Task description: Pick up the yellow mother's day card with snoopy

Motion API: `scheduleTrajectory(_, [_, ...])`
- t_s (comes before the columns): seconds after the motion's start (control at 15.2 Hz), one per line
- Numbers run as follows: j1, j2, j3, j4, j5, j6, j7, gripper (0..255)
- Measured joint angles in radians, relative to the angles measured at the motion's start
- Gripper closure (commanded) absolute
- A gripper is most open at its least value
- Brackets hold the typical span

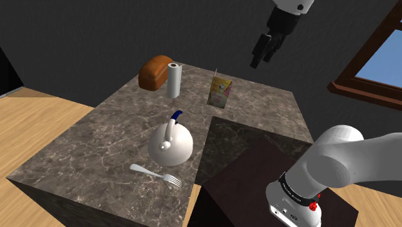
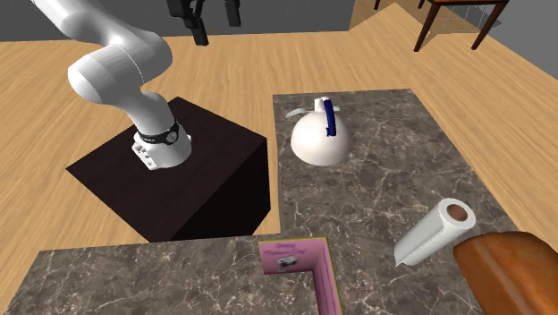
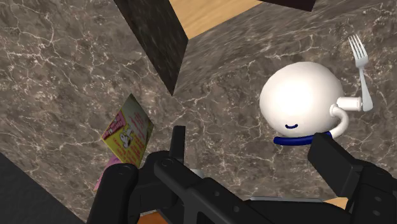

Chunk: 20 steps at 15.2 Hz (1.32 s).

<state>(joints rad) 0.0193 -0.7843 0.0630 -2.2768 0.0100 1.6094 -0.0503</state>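
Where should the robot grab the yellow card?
Probably take the card by its top edge, coming straight down from above. It stands upright on the table, so the open tool could straddle it and pinch its two flat faces.

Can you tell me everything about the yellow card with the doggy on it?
The card is thin and folded, like paper. Its front is yellow, with a white cartoon dog and red lettering, and some pink shows at its lower edge. It stands upright on the far part of the dark marbled table, to the shoulder view's right of the paper towel roll and apart from it. Only the table touches it. The open gripper hangs above, well clear of it.
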Motion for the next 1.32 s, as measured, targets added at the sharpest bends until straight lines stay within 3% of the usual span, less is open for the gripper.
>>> scheduleTrajectory(0.46, [-0.021,0.145,-0.033,0.008,-0.018,0.12,-0.028,0])
scheduleTrajectory(1.32, [-0.063,0.589,-0.109,0.165,-0.029,0.366,-0.099,0])
